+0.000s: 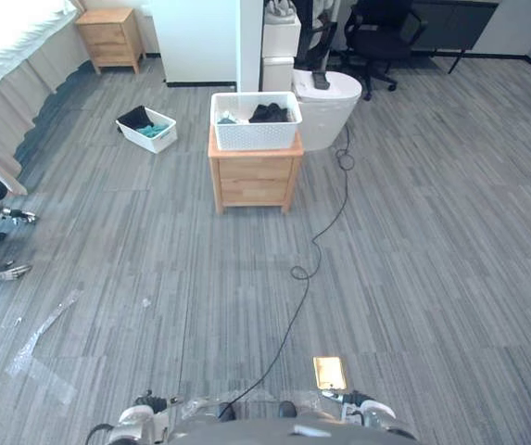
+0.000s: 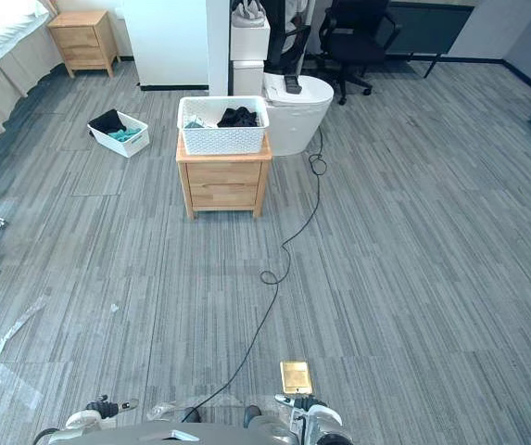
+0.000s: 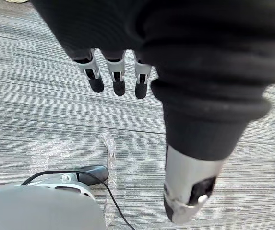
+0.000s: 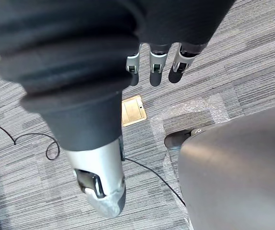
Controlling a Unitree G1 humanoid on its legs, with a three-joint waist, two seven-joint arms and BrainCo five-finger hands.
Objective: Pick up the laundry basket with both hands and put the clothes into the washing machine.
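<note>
Left eye view | basket (image 1: 256, 121) on nightstand (image 1: 253, 178), edge-to-edge | carpet (image 1: 200, 278) open ahead | L hand (image 3: 116, 73), R hand (image 4: 156, 67): fingers straight

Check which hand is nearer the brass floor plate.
Right. The right hand hangs open just to the right of the plate, slightly nearer the robot. The left hand hangs open far off to the plate's left.

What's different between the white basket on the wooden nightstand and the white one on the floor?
The nightstand basket is raised on the wooden nightstand; the floor basket sits on the carpet to its left. The nightstand basket looks larger, with perforated walls; the floor basket looks smaller. The nightstand basket sits square to the stand; the floor basket is turned at an angle. Both are white, open-topped and hold dark clothes.
</note>
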